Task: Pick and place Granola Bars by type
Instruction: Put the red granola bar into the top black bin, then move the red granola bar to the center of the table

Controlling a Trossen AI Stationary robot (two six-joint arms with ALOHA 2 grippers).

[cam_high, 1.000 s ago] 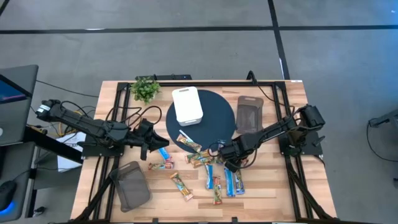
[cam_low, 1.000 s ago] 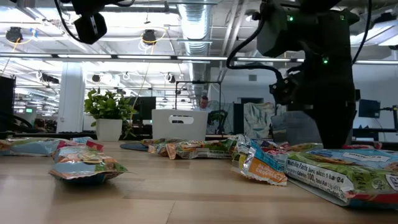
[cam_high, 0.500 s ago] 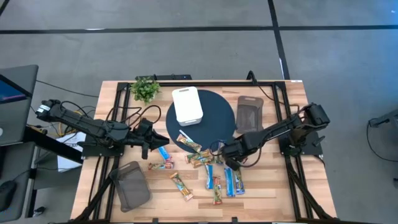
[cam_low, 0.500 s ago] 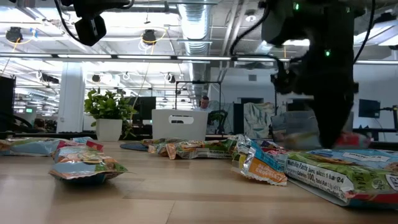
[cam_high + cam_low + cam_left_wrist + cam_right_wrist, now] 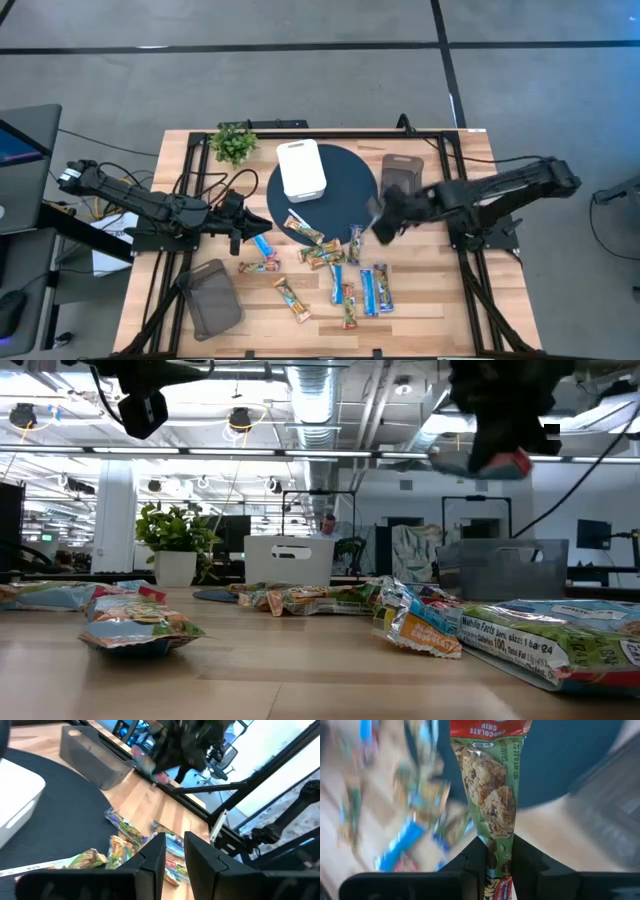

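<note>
An open office with ceiling pipes and desks lies beyond the wooden table (image 5: 440, 300), which carries a round dark mat (image 5: 345, 190) with a white box (image 5: 301, 169) on it, a small plant (image 5: 234, 143), a grey tray (image 5: 402, 183) at the far right and another tray (image 5: 212, 297) at the near left. Most of the bars (image 5: 345, 275) lie scattered on the bare wood just in front of the mat, blue-and-white ones among multicoloured ones, some overlapping. The right gripper (image 5: 381, 222) is raised above the mat's right edge, beside the far tray, its fingers closed on 1 green chocolate-chip bar (image 5: 490, 795), gripped at one end so the rest juts out past the fingertips. The left gripper (image 5: 243, 222) waits high at the left side of the pile with its fingers (image 5: 153, 862) a narrow gap apart and nothing between them. Judging by the held bar, these are light, fairly stiff in the middle yet wrapped in slick crinkly film; the sealed ends flatten and may slip, so a pinch across the firm body, from above and on a bar clear of its neighbours, looks the safer hold. A hard squeeze could crumble the granola inside.
</note>
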